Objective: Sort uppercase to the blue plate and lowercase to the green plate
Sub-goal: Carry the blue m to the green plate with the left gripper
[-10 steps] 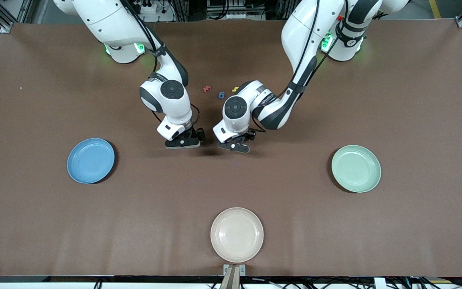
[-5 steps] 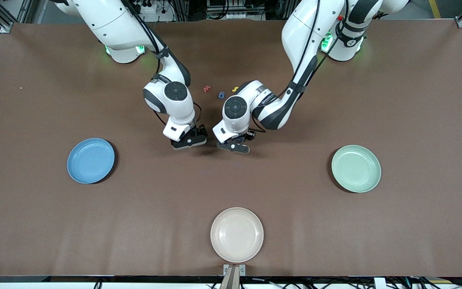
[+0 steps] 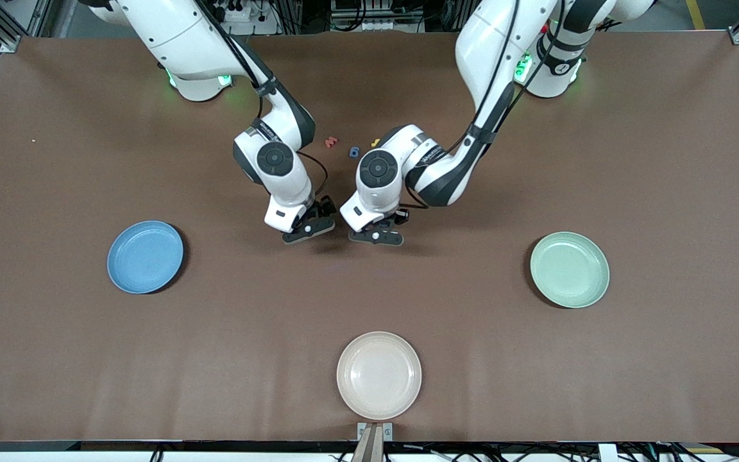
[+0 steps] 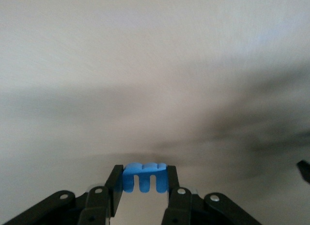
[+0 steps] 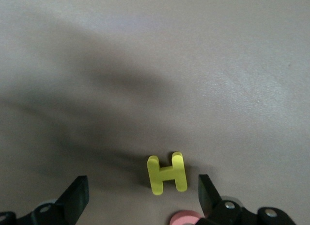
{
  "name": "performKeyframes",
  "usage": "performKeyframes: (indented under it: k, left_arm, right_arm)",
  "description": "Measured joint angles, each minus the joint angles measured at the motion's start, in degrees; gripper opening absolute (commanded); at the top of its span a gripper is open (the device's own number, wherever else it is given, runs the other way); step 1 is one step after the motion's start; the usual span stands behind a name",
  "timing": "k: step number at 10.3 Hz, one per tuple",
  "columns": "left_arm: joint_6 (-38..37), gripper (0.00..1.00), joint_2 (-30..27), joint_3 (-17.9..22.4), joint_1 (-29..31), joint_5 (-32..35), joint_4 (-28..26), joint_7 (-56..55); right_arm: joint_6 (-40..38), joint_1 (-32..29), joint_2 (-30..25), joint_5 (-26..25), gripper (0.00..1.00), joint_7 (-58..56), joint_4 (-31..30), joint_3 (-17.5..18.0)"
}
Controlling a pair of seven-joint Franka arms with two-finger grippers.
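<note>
Front view first, starting at the right arm's end of the table. The blue plate (image 3: 145, 256) sits there with nothing on it. Next along, the right gripper (image 3: 308, 230) hangs low over the middle of the brown table (image 3: 87, 359), jaws spread wide and holding nothing. In the right wrist view a yellow H (image 5: 167, 174) lies flat on the table in the gap between its fingers (image 5: 77, 196), touching neither one. A pink-red rounded piece (image 5: 186, 218) pokes in at the frame edge just beside the H; can't tell which letter it is.

Three small letters lie on the table farther from the front camera than both grippers: a red one (image 3: 330, 142), a blue one (image 3: 354, 151), and a yellow one (image 3: 375, 142) half hidden by the left arm's wrist.

The left gripper (image 3: 376, 237) is right beside the right one, over the table's middle too, and it's clamped on a blue lowercase m. That letter only shows in the left wrist view, pinched between the two fingers; from the front the gripper body covers it.

A beige plate (image 3: 378, 375) sits nearest the front camera, bare. The green plate (image 3: 569, 269) is at the left arm's end, bare too. Both grippers are well apart from all three plates.
</note>
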Motion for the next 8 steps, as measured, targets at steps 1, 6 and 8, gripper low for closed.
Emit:
performKeyframes:
  k: [1, 6, 8]
  left_arm:
    - [-3.09, 0.00, -2.97, 0.26, 2.37, 0.01, 0.23, 0.15]
    - [-16.91, 0.00, -11.08, 0.92, 23.70, 0.07, -0.55, 22.10]
    - [-17.10, 0.00, -9.81, 1.02, 33.71, 0.65, -2.04, 34.46]
  right_arm:
    - [-1.67, -0.08, 0.01, 1.28, 1.00, -1.71, 1.12, -0.09]
    - [-2.49, 0.01, 1.53, 1.11, 0.98, -3.65, 1.40, -0.11]
    - [-2.48, 0.01, 1.91, 1.08, 0.84, -3.80, 1.53, -0.16]
